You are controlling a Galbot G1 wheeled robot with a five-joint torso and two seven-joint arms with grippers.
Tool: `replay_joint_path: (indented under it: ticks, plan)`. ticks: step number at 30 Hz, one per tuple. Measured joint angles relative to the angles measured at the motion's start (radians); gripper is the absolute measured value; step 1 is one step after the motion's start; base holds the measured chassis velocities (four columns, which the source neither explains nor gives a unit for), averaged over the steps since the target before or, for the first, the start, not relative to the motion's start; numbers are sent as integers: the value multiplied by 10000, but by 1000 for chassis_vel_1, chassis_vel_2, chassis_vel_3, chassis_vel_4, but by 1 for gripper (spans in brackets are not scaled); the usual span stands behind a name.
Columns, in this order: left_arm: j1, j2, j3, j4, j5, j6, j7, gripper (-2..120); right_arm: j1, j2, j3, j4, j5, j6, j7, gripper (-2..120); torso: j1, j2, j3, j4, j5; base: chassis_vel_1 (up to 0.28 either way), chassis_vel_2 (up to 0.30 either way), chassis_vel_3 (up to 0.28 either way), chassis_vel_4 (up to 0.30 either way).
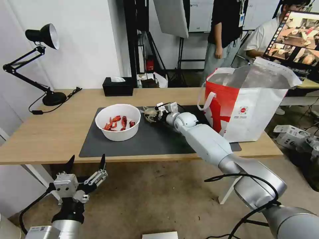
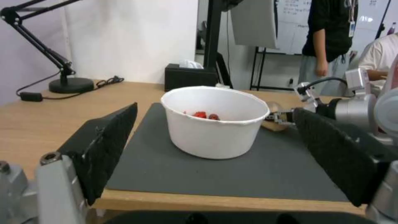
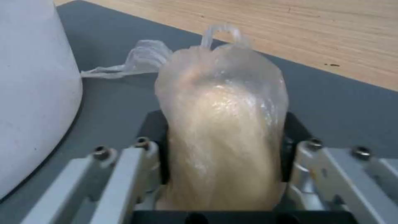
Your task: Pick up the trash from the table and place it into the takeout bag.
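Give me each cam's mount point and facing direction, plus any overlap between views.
Head: on the robot's head, looking forward and down over the table; right arm reaches to the wrapped lump, left gripper open in front of the table edge.
Left wrist: on the left arm, above tabletop height, facing the bowl between its own open fingers.
Right wrist: on the right arm, looking along its fingers shut on the lump.
Shared: bowl, lump and mat appear in all three.
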Motion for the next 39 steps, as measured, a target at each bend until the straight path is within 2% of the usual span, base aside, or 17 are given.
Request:
replay_joint_path:
  ticks: [1, 5, 8, 13, 18, 19, 22, 23, 26, 27, 30, 31, 34, 37, 38, 39]
  plan:
    - [-6, -1, 7, 0, 0, 1, 0, 100, -19, -3, 5, 39, -13, 8, 51, 35, 0, 0, 0, 0, 0, 0, 0, 0, 0]
    - [-15, -1, 16, 0, -1, 3, -3, 100, -53, -14, 33, 121, -21, 28, 222, 26, 0, 0, 0, 0, 0, 0, 0, 0, 0]
    - [-42, -9, 28, 0, -1, 3, -6, 100, -156, -65, 164, 418, -26, 125, 654, 13, 1, 0, 0, 0, 0, 0, 0, 0, 0]
    - [-70, -15, 53, 1, 1, 6, -7, 100, -285, -243, 415, 1189, -25, 159, 1280, 7, 1, -1, 1, 1, 1, 0, 0, 0, 0]
    - [-102, -18, 107, 0, 21, 6, -8, 100, -305, -886, 887, 2996, 283, 5, 2367, 7, 1, -1, 1, 2, 1, 0, 0, 0, 0]
    - [-102, -18, 107, 0, 21, 6, -8, 100, -305, -886, 887, 2996, 283, 5, 2367, 7, 1, -1, 1, 2, 1, 0, 0, 0, 0]
    - [-144, -24, 195, 1, 45, 7, -11, 100, -189, -1675, 1139, 4646, 770, -401, 3364, 7, 1, -1, 0, 0, 2, 0, 0, 0, 0]
    - [-144, -24, 195, 1, 45, 7, -11, 100, -189, -1675, 1139, 4646, 770, -401, 3364, 7, 1, -1, 0, 0, 2, 0, 0, 0, 0]
    - [-235, -39, 290, 1, 58, 7, -14, 100, 19, -2748, 1661, 6227, 1410, -929, 4633, 7, 0, 0, 0, 1, 3, 0, 0, 0, 0]
    - [-235, -39, 290, 1, 58, 7, -14, 100, 19, -2748, 1661, 6227, 1410, -929, 4633, 7, 0, 0, 0, 1, 3, 0, 0, 0, 0]
    - [-334, -67, 317, 2, 51, 7, -17, 100, 291, -3979, 2251, 6803, 1952, -1378, 5266, 7, 1, -1, 0, -1, 5, 0, 0, 0, 0]
    - [-334, -67, 317, 2, 51, 7, -17, 100, 291, -3979, 2251, 6803, 1952, -1378, 5266, 7, 1, -1, 0, -1, 5, 0, 0, 0, 0]
    - [-392, -57, 307, 2, 28, 7, -21, 100, 360, -5234, 2776, 7075, 2523, -1816, 5547, 6, 0, -1, 0, -4, 7, 0, 0, 0, 0]
    - [-407, -57, 302, 1, 24, 7, -24, 100, 319, -5569, 2913, 7179, 2715, -1988, 5683, 6, 0, 0, -1, -6, 3, 0, 0, 0, 0]
    - [-428, -64, 297, 1, 21, 6, -24, 100, 131, -6086, 3080, 7418, 3066, -2259, 5944, 6, 0, 0, -1, -5, 3, 0, 0, 0, 0]
    - [-428, -64, 297, 1, 21, 6, -24, 100, 131, -6086, 3080, 7418, 3066, -2259, 5944, 6, 0, 0, -1, -5, 3, 0, 0, 0, 0]
